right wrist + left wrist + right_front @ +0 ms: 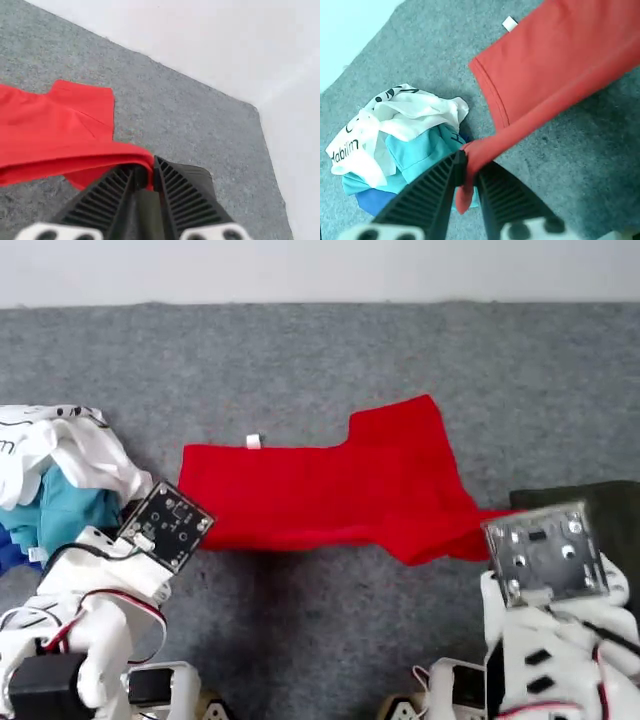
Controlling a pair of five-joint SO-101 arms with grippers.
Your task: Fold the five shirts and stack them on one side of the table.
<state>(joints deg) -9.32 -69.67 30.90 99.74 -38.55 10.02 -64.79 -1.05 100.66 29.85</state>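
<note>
"High view first," says the first. "How does the red cotton T-shirt [330, 490] lie?"

"Spread on the grey carpet-like table cover [300, 350], with its long axis running across from one arm to the other. The far edge, with a small white tag [253, 441], lies flat. The near edge is lifted at both ends."

"Lifted by what?"

"Both arms. The left gripper [469, 167] is clamped on the near hem corner, the cloth pinched between its black ribbed jaws. The right gripper [151, 172] is closed on the near edge at the sleeve end. Neither arm is nearer, since each has its own end."

"So the next move?"

"My guess is that both carry the near edge away from the arms and lay it over the far edge, halving the shirt along its length. They would need to travel together, or the fold goes skew."

"Room for that?"

"Beyond the shirt the grey cover runs on to the pale wall, a wide strip to fold into. The sides are tighter. A crumpled heap of white, teal and blue shirts [55, 475] sits just beside the left end, and a dark garment [610, 502] lies just beside the right gripper. Drifting sideways could drag cloth onto either."

"And the task overall?"

"Early, I'd judge, because the heap is unfolded."
</note>
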